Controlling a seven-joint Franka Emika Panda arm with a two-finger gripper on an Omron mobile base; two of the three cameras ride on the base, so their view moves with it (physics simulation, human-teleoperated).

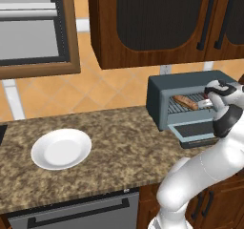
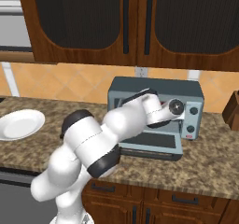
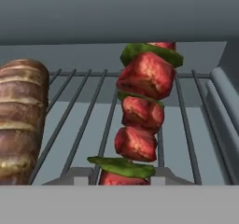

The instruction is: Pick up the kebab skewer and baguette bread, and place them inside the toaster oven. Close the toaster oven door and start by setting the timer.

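The white arm (image 1: 209,168) is bent at the elbow and reached forward — the gripper (image 1: 208,100) is held level, its jaws closed.

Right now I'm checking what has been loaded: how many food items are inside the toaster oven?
2. The baguette bread lies on the left of the wire rack; the kebab skewer is over the right side of the rack, held by the gripper. Nothing else shows inside the toaster oven, though its far corners are hidden.
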